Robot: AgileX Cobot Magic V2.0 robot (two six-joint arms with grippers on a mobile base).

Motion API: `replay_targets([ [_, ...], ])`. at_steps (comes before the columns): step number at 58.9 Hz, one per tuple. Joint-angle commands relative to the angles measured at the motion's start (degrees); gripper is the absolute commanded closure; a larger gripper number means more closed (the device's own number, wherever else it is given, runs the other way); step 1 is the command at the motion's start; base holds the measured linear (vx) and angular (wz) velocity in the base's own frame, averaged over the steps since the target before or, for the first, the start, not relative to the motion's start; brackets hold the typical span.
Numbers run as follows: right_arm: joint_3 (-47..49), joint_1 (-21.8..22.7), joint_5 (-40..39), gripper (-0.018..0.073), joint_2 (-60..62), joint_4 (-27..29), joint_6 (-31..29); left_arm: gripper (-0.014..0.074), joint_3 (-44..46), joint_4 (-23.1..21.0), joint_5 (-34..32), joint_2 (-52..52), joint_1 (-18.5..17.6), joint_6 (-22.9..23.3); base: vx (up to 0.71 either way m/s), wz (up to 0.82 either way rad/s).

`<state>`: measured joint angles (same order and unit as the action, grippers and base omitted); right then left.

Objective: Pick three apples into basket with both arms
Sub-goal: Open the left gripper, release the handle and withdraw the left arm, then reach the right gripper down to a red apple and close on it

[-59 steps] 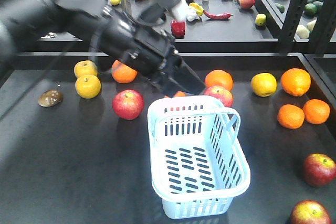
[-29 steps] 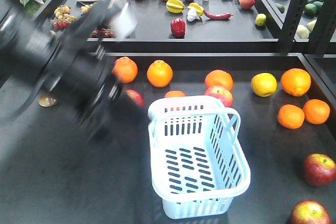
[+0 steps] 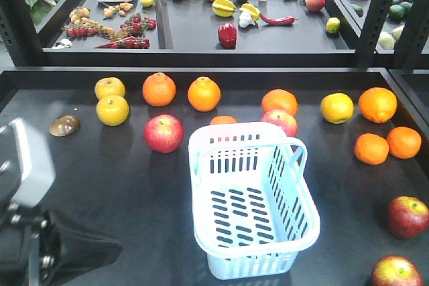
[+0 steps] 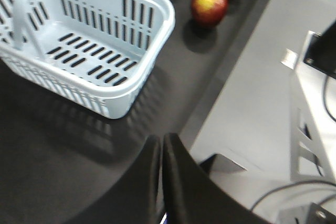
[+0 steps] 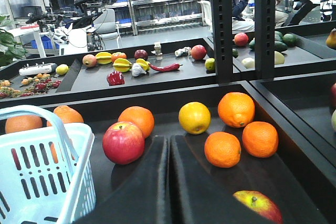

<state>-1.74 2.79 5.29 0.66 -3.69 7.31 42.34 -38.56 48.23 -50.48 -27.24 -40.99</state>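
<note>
Left tool (image 4: 161, 143) and right tool (image 5: 169, 143) are each pressed together, holding nothing. An empty basket (image 3: 228, 137) sits mid-frame on the dark surface (image 3: 134, 185); two apples (image 3: 406, 216) lie at lower right.

Basket (image 3: 251, 264): pale blue, slotted sides and bottom, upright on the dark surface (image 3: 120, 185), empty, handle folded down towards its far end. 2 dark red apples with yellow-green patches lie to its right, well apart from it: farther apple (image 3: 407, 216) whole, nearer apple (image 3: 397, 272) cropped by the frame edge.
</note>
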Motion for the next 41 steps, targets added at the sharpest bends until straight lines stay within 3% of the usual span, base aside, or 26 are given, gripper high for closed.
replay_targets([
  [1, -0.6, 0.2, -4.2, 0.0568, 0.7, -0.5, -0.5, 0.0603, -2.4, -2.7, -6.9, 3.2, -0.3, 1.4, 0.00, 0.00],
  [18, -0.6, 0.2, -4.2, 0.0568, 0.7, -0.5, -0.5, 0.0603, -8.2, -2.6, -6.3, 4.7, -0.3, 1.6, 0.00, 0.00],
  [41, -0.6, 0.2, -4.2, 0.0568, 0.7, -0.5, -0.5, 0.0603, -8.6, -2.6, -6.4, 4.7, -0.3, 1.6, 0.00, 0.00],
])
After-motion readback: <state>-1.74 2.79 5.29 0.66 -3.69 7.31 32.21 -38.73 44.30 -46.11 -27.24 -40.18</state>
